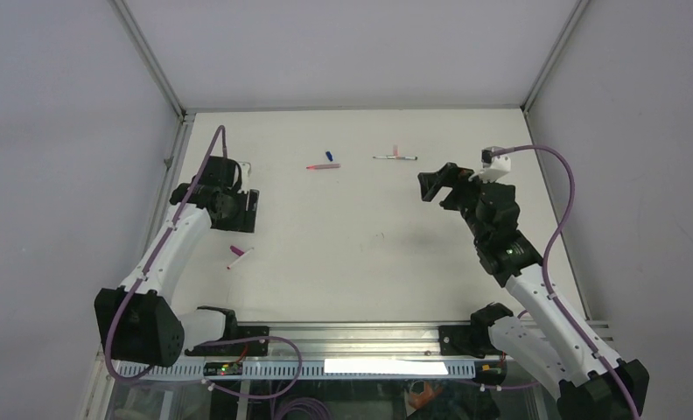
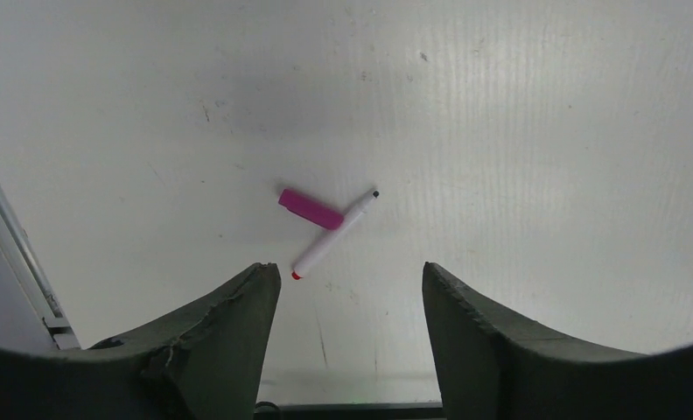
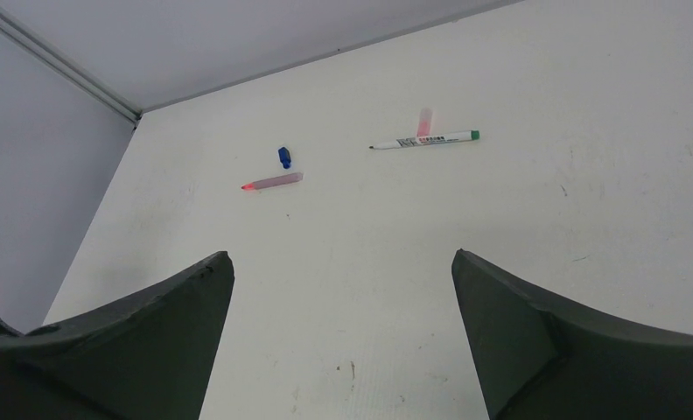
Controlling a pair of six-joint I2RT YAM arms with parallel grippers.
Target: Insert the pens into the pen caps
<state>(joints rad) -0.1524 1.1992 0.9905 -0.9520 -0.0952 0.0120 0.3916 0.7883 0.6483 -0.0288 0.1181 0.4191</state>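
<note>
3 pens (image 1: pixel 324 165) + 3 caps (image 1: pixel 329 155)

Left arm (image 1: pixel 172 241), right arm (image 1: pixel 549 315): white shells, black joints, purple cables (image 1: pixel 301 409); dark rough-edged wedge fingers (image 2: pixel 229 341).

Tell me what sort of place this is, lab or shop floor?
Probably a lab test cell: white table walled by plain grey panels on metal framing, two robot arms bolted at its near edge, pens and caps lying loose on it.

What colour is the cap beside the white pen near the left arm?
Magenta. The cap shows best in the left wrist view.
</note>
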